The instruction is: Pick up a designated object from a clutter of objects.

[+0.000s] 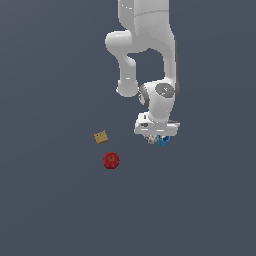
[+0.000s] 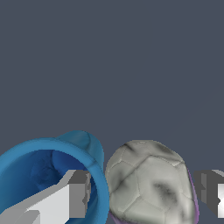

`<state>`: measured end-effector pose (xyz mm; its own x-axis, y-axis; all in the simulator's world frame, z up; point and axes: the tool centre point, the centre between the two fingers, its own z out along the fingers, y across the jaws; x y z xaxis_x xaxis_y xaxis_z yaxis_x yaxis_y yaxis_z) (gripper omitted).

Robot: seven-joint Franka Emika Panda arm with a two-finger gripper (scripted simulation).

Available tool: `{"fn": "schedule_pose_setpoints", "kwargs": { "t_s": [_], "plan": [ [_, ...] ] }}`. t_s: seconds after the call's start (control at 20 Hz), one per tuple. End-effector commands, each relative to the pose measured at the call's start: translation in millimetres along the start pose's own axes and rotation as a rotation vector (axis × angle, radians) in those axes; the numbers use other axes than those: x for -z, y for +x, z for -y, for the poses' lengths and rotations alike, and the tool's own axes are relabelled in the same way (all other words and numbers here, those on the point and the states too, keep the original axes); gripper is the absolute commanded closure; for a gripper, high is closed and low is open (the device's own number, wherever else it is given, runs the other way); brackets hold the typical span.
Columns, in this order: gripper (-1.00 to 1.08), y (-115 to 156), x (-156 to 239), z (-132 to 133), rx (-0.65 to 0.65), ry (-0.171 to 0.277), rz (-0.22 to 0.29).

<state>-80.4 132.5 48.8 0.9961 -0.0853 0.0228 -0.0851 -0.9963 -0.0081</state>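
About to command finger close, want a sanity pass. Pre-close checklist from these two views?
1. Whitish speckled ball between the fingers: ok.
2. Gripper open: ok.
3. Near finger clear of blue cup: not ok, it sits over the cup's mouth, beside the rim.
4. Cup apart from ball: cannot tell, they look touching.
5. Tan waffle block and red ball clear of the gripper: ok.
6. Finger depth on ball: cannot tell.

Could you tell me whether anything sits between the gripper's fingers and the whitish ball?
Partly. In the wrist view the whitish speckled ball lies between the open gripper's fingers, with the blue cup's rim between it and one finger. The blue cup sits right beside it, and one finger reaches over the cup's mouth.
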Motion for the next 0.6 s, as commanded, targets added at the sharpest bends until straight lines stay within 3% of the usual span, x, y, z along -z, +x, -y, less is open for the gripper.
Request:
{"fn": "schedule_pose_setpoints", "kwargs": {
  "t_s": [0.0, 0.4, 0.45, 0.55],
  "plan": [
    [1.08, -8, -10, -4, -0.001, -0.008, 0.023],
    [1.08, -8, -10, -4, -0.001, -0.008, 0.023],
    [1.08, 2, 0, -1, -0.002, 0.0, -0.003],
    [1.08, 1, 1, -1, -0.002, 0.0, -0.003]
  ]
}}
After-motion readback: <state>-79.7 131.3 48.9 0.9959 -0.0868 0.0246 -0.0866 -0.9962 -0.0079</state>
